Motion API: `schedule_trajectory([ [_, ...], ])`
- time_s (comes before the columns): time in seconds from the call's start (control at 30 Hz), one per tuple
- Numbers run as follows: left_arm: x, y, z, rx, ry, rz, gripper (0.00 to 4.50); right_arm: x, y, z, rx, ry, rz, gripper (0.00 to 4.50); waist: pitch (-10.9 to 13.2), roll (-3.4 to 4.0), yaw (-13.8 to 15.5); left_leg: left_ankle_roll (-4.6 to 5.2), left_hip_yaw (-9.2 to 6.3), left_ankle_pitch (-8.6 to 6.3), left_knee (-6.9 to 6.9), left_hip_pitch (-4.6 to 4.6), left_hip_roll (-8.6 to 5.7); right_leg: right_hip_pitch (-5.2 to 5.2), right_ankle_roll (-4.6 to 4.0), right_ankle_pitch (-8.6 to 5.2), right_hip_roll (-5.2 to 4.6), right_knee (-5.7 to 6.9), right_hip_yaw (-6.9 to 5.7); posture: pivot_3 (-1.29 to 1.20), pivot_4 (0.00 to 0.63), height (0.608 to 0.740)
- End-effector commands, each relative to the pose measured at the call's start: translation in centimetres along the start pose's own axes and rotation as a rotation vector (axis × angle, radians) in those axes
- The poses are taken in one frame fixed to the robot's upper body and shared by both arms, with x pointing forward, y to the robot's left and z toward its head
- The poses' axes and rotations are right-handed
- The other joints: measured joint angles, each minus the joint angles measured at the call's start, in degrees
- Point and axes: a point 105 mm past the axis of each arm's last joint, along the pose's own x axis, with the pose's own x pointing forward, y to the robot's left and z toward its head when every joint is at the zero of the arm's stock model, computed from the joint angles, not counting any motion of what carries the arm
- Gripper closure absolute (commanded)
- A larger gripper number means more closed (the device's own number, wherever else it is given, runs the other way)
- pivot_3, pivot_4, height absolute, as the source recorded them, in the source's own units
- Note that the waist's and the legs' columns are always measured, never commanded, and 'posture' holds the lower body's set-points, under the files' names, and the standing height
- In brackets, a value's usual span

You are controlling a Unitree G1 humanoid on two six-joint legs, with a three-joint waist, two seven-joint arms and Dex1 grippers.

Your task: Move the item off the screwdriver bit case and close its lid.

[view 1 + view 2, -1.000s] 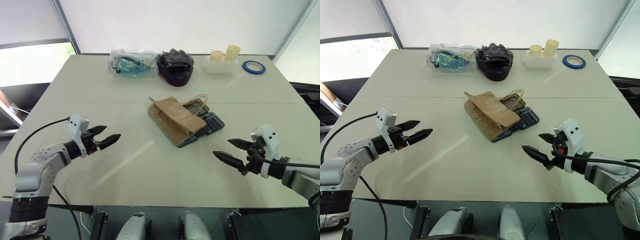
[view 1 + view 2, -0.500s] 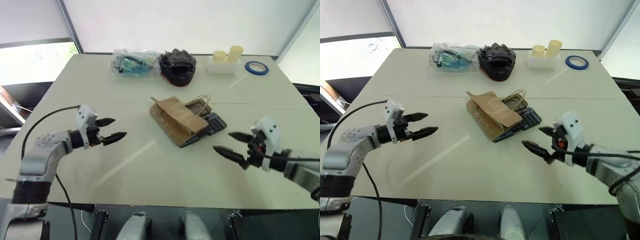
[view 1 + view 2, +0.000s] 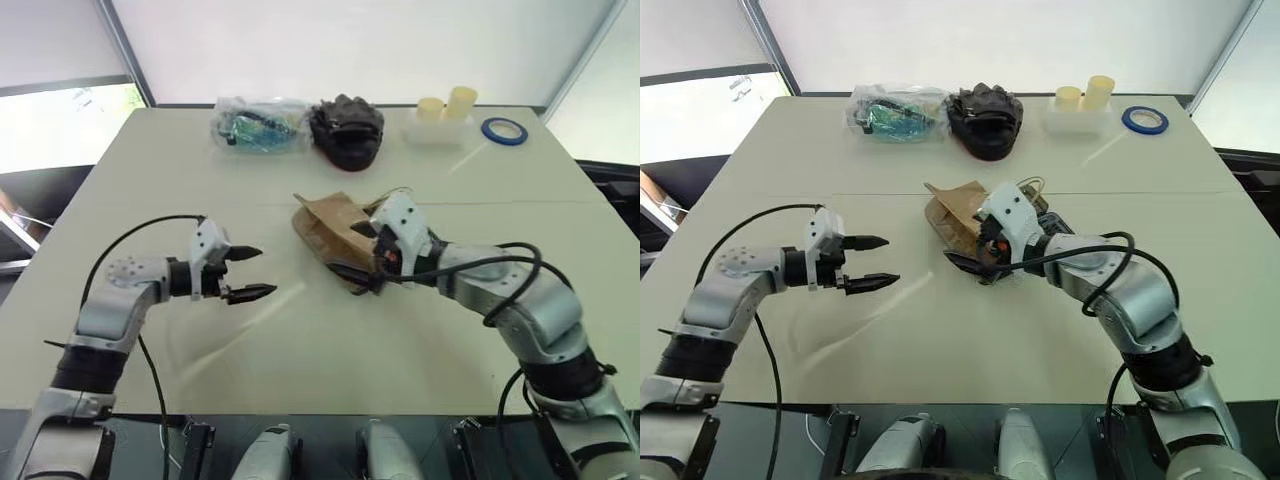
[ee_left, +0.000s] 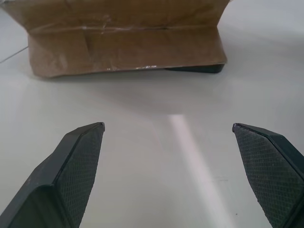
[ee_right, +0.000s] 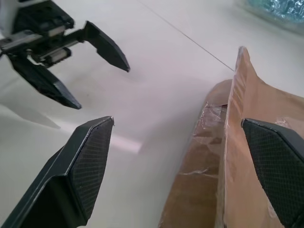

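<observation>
- Brown kraft paper bag point(image 3: 330, 228) lies at the centre of the frame, draped over the screwdriver bit case point(image 4: 194, 69), of which a dark sliver peeks out beneath its edge — the lid is hidden, so its state cannot be told.
- Since a second ago the right gripper point(image 3: 355, 250) has swung in from the lower right to the bag's near end, jaws spread wide, one finger over the paper — nothing pinched yet.
- Left gripper point(image 3: 248, 273) has edged toward centre from the left, also spread and empty, apart from the bag.
- Judgement: the reach is nearly done; closing on the bag comes next, lid afterwards.
</observation>
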Motion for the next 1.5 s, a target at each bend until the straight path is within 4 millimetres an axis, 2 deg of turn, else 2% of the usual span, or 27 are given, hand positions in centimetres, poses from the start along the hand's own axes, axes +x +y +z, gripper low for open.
schedule_trajectory([
  [0.03, -0.7, 0.2, 1.5, 0.037, -0.058, 0.049, 0.00, 1.0, -1.6, -1.0, -0.063, 0.020, -0.067, 0.06, 0.0, 0.01, 0.0, 0.00, 0.00, 0.00, 0.00, 0.00, -0.01, 0.00, 0.00, 0.00, -0.01, 0.01, 0.00, 0.00, 0.150, 0.740],
  [0.13, -0.9, 0.1, 1.3, 0.036, -0.060, 0.070, 0.00, 1.4, -2.7, -2.3, -0.100, 0.067, -0.092, 0.91, 0.0, 0.01, -0.2, 0.00, 0.00, 0.00, 0.00, 0.00, -0.02, -0.01, 0.00, 0.00, -0.01, 0.01, 0.00, 0.00, 0.150, 0.740],
  [0.27, -1.0, 0.3, 1.4, 0.035, -0.070, 0.093, 0.00, 1.7, -3.4, -3.2, -0.123, 0.100, -0.107, 2.97, 0.0, 0.01, -0.4, -0.01, 0.01, 0.00, -0.02, 0.00, -0.01, -0.03, 0.00, 0.00, 0.00, 0.02, -0.01, 0.00, 0.150, 0.740],
  [0.37, -1.0, 0.2, 1.5, 0.034, -0.076, 0.103, 0.00, 1.9, -3.7, -3.2, -0.126, 0.099, -0.118, 4.48, 0.0, 0.01, -0.4, -0.01, 0.01, 0.01, -0.02, 0.01, 0.00, -0.03, 0.00, 0.00, 0.00, 0.02, -0.01, 0.00, 0.150, 0.740],
  [0.5, -0.9, 0.1, 1.3, 0.030, -0.079, 0.108, 0.00, 1.5, -4.3, -0.4, -0.130, 0.000, -0.151, 4.48, 0.0, 0.01, -0.4, -0.01, 0.01, 0.01, -0.02, 0.00, 0.00, -0.04, 0.00, 0.00, 0.00, 0.02, -0.01, 0.00, 0.150, 0.740],
  [0.57, -0.8, 0.2, 1.2, 0.027, -0.081, 0.112, 0.00, -0.8, -6.5, 3.6, -0.066, -0.159, -0.254, 4.48, 0.0, 0.03, -0.3, -0.02, 0.01, 0.01, -0.01, 0.00, -0.01, -0.03, 0.00, 0.00, 0.00, 0.02, -0.01, 0.00, 0.150, 0.740],
  [0.63, -0.7, 0.3, 1.2, 0.023, -0.085, 0.114, 0.00, -3.2, -8.6, 5.5, -0.031, -0.235, -0.359, 4.48, 0.1, 0.13, -0.1, -0.02, 0.01, 0.01, 0.01, -0.01, -0.03, -0.03, 0.00, 0.00, -0.01, 0.03, -0.01, 0.00, 0.150, 0.740],
  [0.67, -0.6, 0.3, 1.2, 0.020, -0.088, 0.113, 0.00, -4.9, -10.4, 5.6, -0.031, -0.232, -0.459, 4.48, 0.1, 0.13, 0.1, -0.01, 0.01, 0.01, 0.01, -0.01, -0.05, -0.03, 0.00, 0.00, -0.02, 0.03, -0.01, 0.00, 0.150, 0.740],
  [0.73, -0.3, 0.4, 1.3, 0.019, -0.091, 0.108, 0.00, -8.0, -13.6, 4.6, -0.070, -0.165, -0.650, 4.48, 0.1, 0.10, 0.3, -0.01, -0.09, 0.01, 0.01, 0.00, -0.07, 0.01, 0.00, 0.00, -0.02, 0.03, -0.03, 0.00, 0.150, 0.740],
  [0.8, 0.0, 0.4, 1.3, 0.019, -0.093, 0.102, 0.00, -9.5, -15.2, 3.2, -0.113, -0.077, -0.757, 4.48, 0.1, 0.09, 0.5, -0.01, -0.26, 0.01, 0.02, 0.01, -0.15, 0.01, 0.00, 0.00, -0.04, 0.01, -0.07, 0.00, 0.150, 0.740],
  [0.83, 0.3, 0.3, 1.4, 0.020, -0.098, 0.093, 0.00, -10.4, -16.5, 1.7, -0.134, -0.005, -0.834, 4.48, 0.1, 0.09, 0.3, -0.01, -0.25, 0.01, 0.02, 0.01, -0.17, 0.07, 0.00, 0.00, -0.05, 0.00, -0.06, 0.00, 0.150, 0.740],
  [0.97, 1.5, 0.3, 1.8, 0.020, -0.113, 0.066, 0.00, -11.8, -19.9, -2.2, -0.123, 0.063, -0.997, 4.48, 0.1, 0.15, -0.4, -0.02, -0.07, 0.01, 0.00, 0.03, -0.12, 0.08, 0.00, 0.00, -0.07, 0.02, -0.03, 0.00, 0.150, 0.740],
  [1.07, 2.1, 0.4, 1.9, 0.016, -0.121, 0.062, 0.00, -11.7, -21.8, -4.9, -0.102, 0.099, -1.043, 3.68, 0.1, 0.20, -1.6, -0.04, 0.13, 0.03, -0.08, 0.05, -0.06, -0.05, 0.00, 0.00, -0.06, 0.12, 0.04, 0.00, 0.150, 0.740],
  [1.17, 2.2, 0.4, 2.0, 0.023, -0.117, 0.053, 0.00, -11.5, -22.5, -6.0, -0.105, 0.111, -1.044, 2.11, 0.1, 0.22, -2.3, -0.05, 0.24, 0.03, -0.11, 0.05, -0.02, -0.22, 0.00, 0.00, -0.06, 0.25, 0.07, 0.00, 0.150, 0.740],
  [1.3, 1.7, 0.9, 1.9, 0.020, -0.116, 0.070, 0.00, -11.9, -22.9, -5.9, -0.158, 0.124, -1.070, 0.04, 0.1, 0.23, -2.9, -0.05, 0.24, 0.03, -0.09, 0.05, 0.01, -0.26, 0.00, 0.00, -0.05, 0.26, 0.06, 0.00, 0.150, 0.740],
  [1.33, 1.6, 0.9, 1.9, 0.019, -0.116, 0.073, 0.00, -12.0, -23.0, -5.9, -0.167, 0.130, -1.075, 0.04, 0.1, 0.23, -2.9, -0.06, 0.24, 0.03, -0.10, 0.05, 0.00, -0.26, 0.00, 0.00, -0.05, 0.26, 0.07, 0.00, 0.150, 0.740],
  [1.4, 1.2, 1.0, 1.9, 0.017, -0.115, 0.081, 0.00, -12.8, -22.7, -4.6, -0.247, 0.115, -1.085, 0.04, 0.1, 0.23, -2.9, -0.06, 0.22, 0.03, -0.10, 0.05, 0.00, -0.24, 0.00, 0.00, -0.04, 0.27, 0.07, 0.00, 0.150, 0.740],
  [1.5, 0.6, 1.7, 2.2, -0.003, -0.135, 0.115, 0.00, -14.1, -20.7, -0.4, -0.289, -0.031, -1.063, 0.04, 0.1, 0.28, -2.6, -0.06, 0.18, 0.03, -0.04, 0.03, -0.01, -0.27, 0.00, 0.00, -0.05, 0.29, 0.07, 0.00, 0.150, 0.740],
])
